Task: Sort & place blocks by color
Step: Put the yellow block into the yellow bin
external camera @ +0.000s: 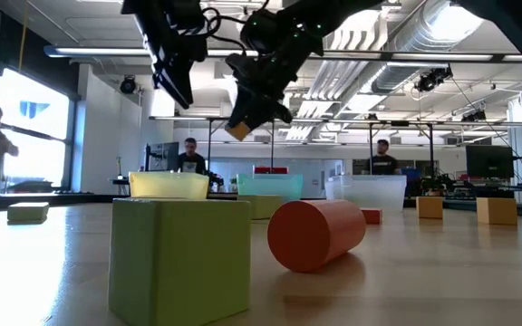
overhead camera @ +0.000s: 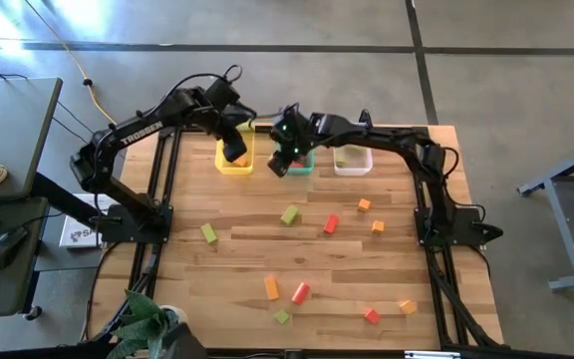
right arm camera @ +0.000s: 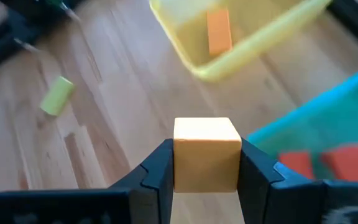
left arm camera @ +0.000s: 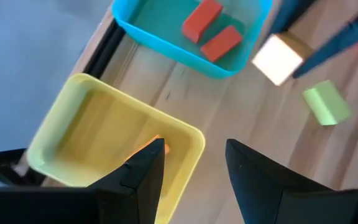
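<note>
Right gripper [right arm camera: 207, 167], fingers pinching an orange cube [right arm camera: 207, 154], hangs near the yellow bin [right arm camera: 241, 46] holding an orange block [right arm camera: 219, 31]; left gripper [left arm camera: 194, 168], fingers spread, hovers over that bin.

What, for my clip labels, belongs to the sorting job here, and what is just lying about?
Job: orange cube, shut in the right gripper; open left gripper over the yellow bin; teal bin; clear bin; loose blocks on the table.
Lying about: potted plant; computer mouse on the side desk; yellow cable.
</note>
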Tool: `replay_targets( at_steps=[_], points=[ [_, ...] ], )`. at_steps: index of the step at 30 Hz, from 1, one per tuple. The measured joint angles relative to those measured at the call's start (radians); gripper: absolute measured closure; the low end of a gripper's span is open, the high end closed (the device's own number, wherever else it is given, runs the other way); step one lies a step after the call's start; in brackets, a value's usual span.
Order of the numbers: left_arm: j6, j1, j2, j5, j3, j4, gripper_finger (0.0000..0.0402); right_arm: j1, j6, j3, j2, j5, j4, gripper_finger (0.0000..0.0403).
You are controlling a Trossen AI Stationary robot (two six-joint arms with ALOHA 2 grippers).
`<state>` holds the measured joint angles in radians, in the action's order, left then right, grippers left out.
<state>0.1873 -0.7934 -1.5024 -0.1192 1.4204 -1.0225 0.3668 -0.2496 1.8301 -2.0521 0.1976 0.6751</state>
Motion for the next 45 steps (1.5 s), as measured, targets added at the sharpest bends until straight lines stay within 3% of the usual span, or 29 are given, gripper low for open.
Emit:
replay_targets(
  at_steps=[5,11,16,22,32,45],
  points=[
    [0.004,-0.065,0.000,-0.139,0.000,0.025,0.0243,0.070,0.072,0.051,0.000,0.098,-0.009,0.0299],
    [-0.024,-0.136,0.000,-0.378,0.000,0.116,0.0243,0.136,0.101,0.088,0.000,0.238,-0.037,0.0299],
    [-0.030,-0.160,0.000,-0.484,0.000,0.167,0.0243,0.174,0.098,0.106,0.000,0.437,-0.099,0.0299],
    [-0.030,-0.164,0.000,-0.570,0.000,0.184,0.0243,0.197,0.040,0.108,0.001,0.584,-0.211,0.0299],
    [-0.103,-0.203,0.000,-0.776,0.000,0.278,0.0243,0.211,-0.069,0.108,0.001,0.636,-0.375,0.0299],
    [-0.132,-0.228,-0.001,-0.824,0.000,0.307,0.0243,0.211,-0.214,0.107,0.001,0.656,-0.482,0.0299]
  ],
)
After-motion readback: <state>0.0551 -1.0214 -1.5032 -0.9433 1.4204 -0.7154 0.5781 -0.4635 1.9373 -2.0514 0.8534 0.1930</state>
